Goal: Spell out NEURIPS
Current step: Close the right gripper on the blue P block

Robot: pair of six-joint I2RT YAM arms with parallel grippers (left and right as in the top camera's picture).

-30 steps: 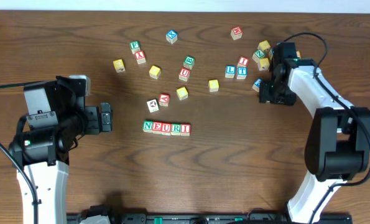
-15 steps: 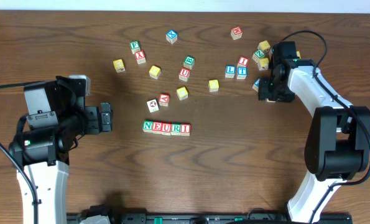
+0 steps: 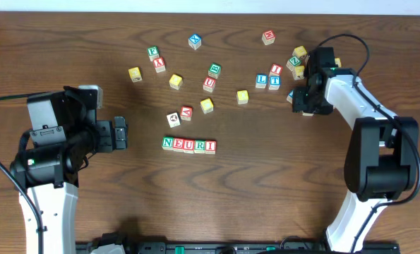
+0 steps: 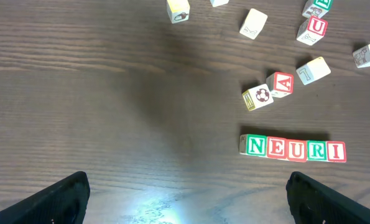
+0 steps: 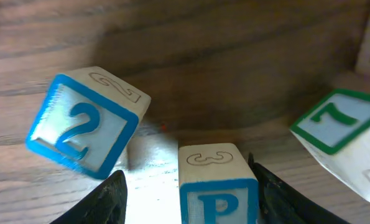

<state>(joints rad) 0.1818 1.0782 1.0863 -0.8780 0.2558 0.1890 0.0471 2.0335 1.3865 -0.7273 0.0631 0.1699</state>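
Dark wood table (image 3: 266, 197) is carrying scattered lettered cubes, and near its middle five of them are sitting touching in a row (image 3: 189, 145) that is reading N E U R I. Over at the right, the right gripper (image 3: 303, 103) is straddling the P cube (image 5: 219, 186). One finger is touching it and the other is standing off, so it is unclamped. A 2 cube (image 5: 85, 124) and a 7 cube (image 5: 340, 140) are lying beside it. The left gripper (image 3: 120, 134) is hanging spread wide and empty, left of the row.

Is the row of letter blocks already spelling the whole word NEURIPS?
No, the row reads only NEURI, with nothing after the I.
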